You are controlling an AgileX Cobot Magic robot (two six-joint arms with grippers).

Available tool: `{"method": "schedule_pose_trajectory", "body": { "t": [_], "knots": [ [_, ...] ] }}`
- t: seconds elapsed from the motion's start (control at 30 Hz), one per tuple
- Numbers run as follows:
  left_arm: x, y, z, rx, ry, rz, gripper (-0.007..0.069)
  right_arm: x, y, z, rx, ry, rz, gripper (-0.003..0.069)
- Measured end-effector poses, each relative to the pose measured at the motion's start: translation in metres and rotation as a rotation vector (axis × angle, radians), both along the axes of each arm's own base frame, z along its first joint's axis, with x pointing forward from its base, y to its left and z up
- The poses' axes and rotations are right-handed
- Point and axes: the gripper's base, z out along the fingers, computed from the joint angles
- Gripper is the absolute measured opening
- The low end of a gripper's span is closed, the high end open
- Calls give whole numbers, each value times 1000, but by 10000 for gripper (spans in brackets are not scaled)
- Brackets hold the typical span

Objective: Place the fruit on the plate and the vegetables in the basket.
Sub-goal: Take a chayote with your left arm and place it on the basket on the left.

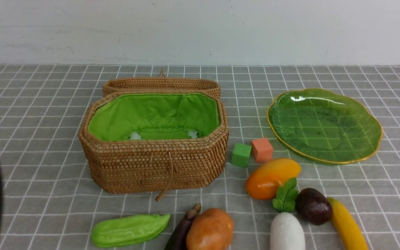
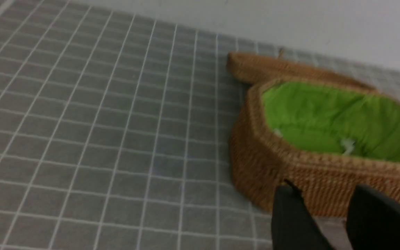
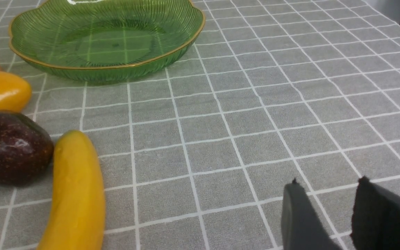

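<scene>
Beside the woven basket [image 1: 158,166], near the green glass plate [image 1: 325,132], lies the mango [image 1: 273,178]; both pincers, left [image 2: 319,205] and right [image 3: 328,198], stand apart, gripping nothing. Best straddle its narrow width, squeeze gently, and clear the radish leaves [image 1: 285,196].

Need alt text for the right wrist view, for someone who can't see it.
The right gripper, open and holding nothing, hovers over a gray gridded cloth. Across from it lie a yellow banana, a dark maroon round fruit and part of an orange-yellow mango, near a bare green glass plate with a gold rim.
</scene>
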Motion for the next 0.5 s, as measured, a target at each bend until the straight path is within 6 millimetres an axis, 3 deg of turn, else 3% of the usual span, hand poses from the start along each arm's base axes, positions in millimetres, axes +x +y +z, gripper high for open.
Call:
{"method": "schedule_pose_trajectory", "body": {
  "t": [0.2,0.47,0.5],
  "knots": [
    [59,-13,-45,192,285,-160,239,0,0,0,0,0,0,242],
    [89,-66,-84,445,421,-590,321,0,0,0,0,0,0,242],
    [93,-79,-94,508,432,-681,383,0,0,0,0,0,0,242]
  ]
}}
